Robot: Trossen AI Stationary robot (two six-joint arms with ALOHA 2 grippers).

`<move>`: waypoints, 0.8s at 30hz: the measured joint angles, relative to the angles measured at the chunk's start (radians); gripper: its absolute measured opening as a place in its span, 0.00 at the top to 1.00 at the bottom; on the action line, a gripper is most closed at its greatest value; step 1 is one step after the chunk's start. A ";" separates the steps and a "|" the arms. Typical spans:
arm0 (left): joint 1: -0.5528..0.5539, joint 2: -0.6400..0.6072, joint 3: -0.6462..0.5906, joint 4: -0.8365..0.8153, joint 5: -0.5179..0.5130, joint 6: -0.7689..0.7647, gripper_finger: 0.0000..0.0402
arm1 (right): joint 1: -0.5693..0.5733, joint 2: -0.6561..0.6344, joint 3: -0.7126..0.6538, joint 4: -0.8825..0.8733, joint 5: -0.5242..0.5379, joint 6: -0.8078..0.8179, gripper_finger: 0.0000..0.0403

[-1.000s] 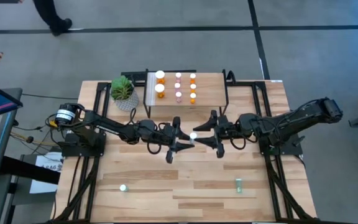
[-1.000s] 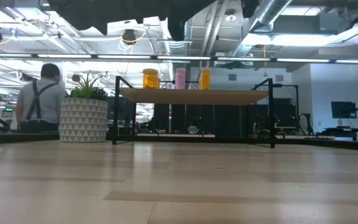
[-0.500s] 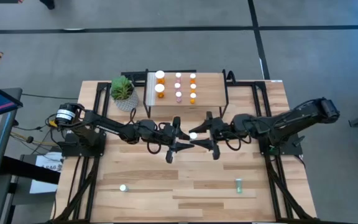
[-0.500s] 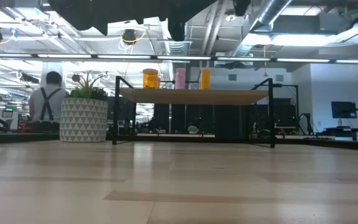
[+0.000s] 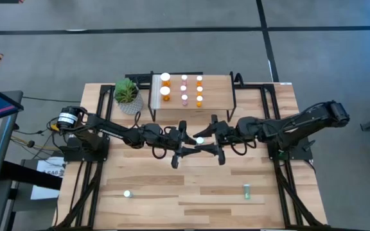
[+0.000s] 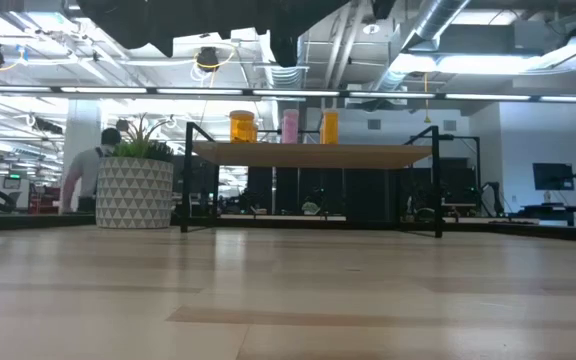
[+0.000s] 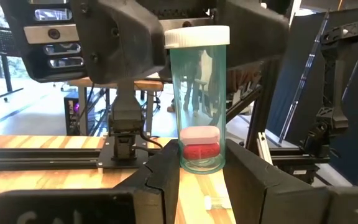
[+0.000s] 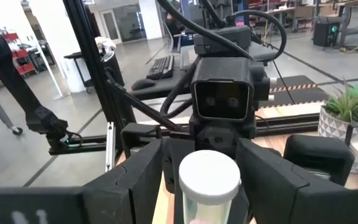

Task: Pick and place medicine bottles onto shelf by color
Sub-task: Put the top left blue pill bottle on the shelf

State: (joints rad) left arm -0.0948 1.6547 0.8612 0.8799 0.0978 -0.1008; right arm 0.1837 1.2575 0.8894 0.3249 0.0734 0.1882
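Green bottle [image 7: 198, 102]: white-capped, upright, held above mid-table in front of the shelf [image 5: 214, 96].
Left gripper [image 5: 184, 142]: fingers [image 7: 164, 180] clamped on the bottle's lower body.
Right gripper [image 5: 211, 139]: facing the left one, fingers [image 8: 143, 177] spread wide on either side of the bottle's cap, not touching it.
Shelf: carried orange and pink bottles [image 5: 184, 88] in rows.
Table [image 5: 172, 186]: two more small bottles [image 5: 127, 193] lay near its front edge.
Plant pot [image 5: 127, 94]: just beside the shelf.
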 joint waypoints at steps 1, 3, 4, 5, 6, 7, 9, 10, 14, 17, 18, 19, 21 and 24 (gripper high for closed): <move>0.000 0.000 0.000 0.000 0.000 0.000 0.77 | 0.000 0.000 0.000 -0.001 0.000 0.002 0.44; 0.000 0.000 0.000 0.001 0.000 0.000 0.77 | 0.000 0.000 0.000 -0.012 0.000 0.003 0.45; 0.000 0.000 0.000 0.000 0.000 0.000 0.77 | 0.000 0.000 0.000 -0.012 0.000 0.003 0.46; 0.000 0.000 0.000 0.001 0.000 0.000 0.77 | 0.000 0.000 0.000 -0.009 0.000 0.003 0.47; 0.000 0.000 0.000 0.001 0.000 0.000 0.77 | 0.000 0.000 0.000 -0.007 0.000 0.005 0.49; 0.000 0.000 0.000 0.001 0.000 0.000 0.77 | 0.000 0.000 0.000 -0.009 0.000 0.006 0.51; 0.000 0.000 0.000 0.001 0.001 0.000 0.77 | 0.000 0.000 0.000 -0.015 0.000 0.011 0.55; 0.000 0.000 0.000 0.001 0.001 0.000 0.77 | 0.000 0.000 0.000 -0.015 0.000 0.014 0.58; 0.000 0.000 0.000 0.001 0.002 0.000 0.77 | 0.000 0.000 0.000 -0.014 -0.017 0.015 0.67; 0.000 0.000 0.000 0.002 0.002 -0.001 0.77 | 0.000 0.000 0.000 -0.013 -0.023 0.015 0.70; 0.000 0.000 0.000 0.002 0.002 -0.001 0.77 | 0.000 0.000 0.000 -0.014 -0.023 0.015 0.70; 0.000 0.000 0.000 0.002 0.002 -0.002 0.77 | 0.000 0.000 0.000 -0.014 -0.023 0.015 0.70; 0.000 0.000 0.000 0.002 0.002 -0.012 0.77 | 0.000 0.000 0.000 -0.015 -0.024 0.017 0.69; 0.000 0.000 0.000 0.002 0.002 -0.014 0.76 | -0.001 0.000 0.000 -0.015 -0.024 0.016 0.66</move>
State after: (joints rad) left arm -0.0948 1.6547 0.8612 0.8818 0.1003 -0.1151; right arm 0.1831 1.2572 0.8894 0.3097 0.0490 0.2047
